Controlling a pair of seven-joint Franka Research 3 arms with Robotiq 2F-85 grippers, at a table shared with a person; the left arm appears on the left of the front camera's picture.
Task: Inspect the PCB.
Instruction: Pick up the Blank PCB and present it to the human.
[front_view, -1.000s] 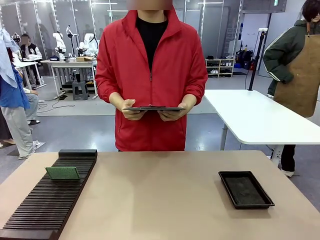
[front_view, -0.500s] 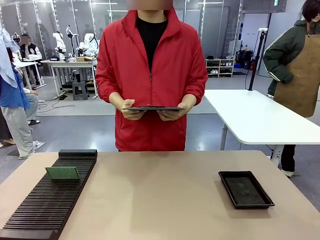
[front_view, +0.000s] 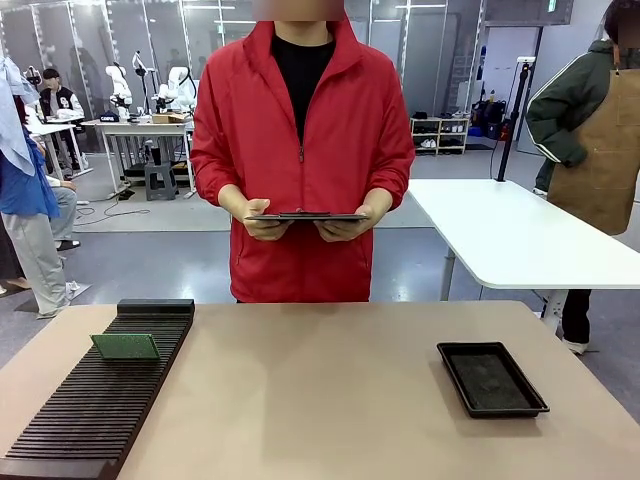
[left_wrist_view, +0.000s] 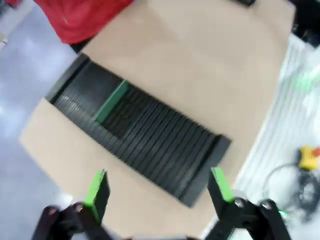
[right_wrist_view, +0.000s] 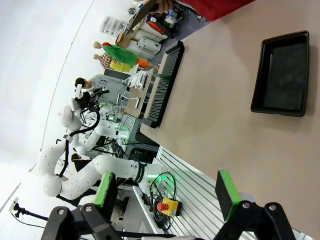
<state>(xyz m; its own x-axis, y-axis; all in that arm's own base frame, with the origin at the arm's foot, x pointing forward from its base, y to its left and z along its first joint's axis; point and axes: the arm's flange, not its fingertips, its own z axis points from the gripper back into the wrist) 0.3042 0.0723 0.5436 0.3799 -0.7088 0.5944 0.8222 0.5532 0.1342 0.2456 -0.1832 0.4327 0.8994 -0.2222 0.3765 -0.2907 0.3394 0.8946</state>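
Beige table (front_view: 320, 420) takes the lower part of the front view, and a person (front_view: 300, 130) in a red jacket stands at its far side, holding a clipboard (front_view: 307, 216) flat in both hands. On the robot's left side lies a long black rack (front_view: 95, 410) with many slots; on the right side, well apart from it, lies a shallow black tray (front_view: 492, 380).

The PCB (front_view: 125, 346) stands on its edge in a slot of the rack, near the far end, with nothing touching it.

The left gripper (left_wrist_view: 159, 177) hangs high above the rack with its fingers spread fully apart and nothing between them. The right gripper (right_wrist_view: 166, 175) is also wide apart and empty (it looks down on the table from the tray side).

I judge that the task is at its very beginning: the PCB is not yet picked up. The next move probably calls for the left arm, as it is nearer. It should come down over the board, turn its fingers so they close on the thin faces, and then lift straight out of the slot.
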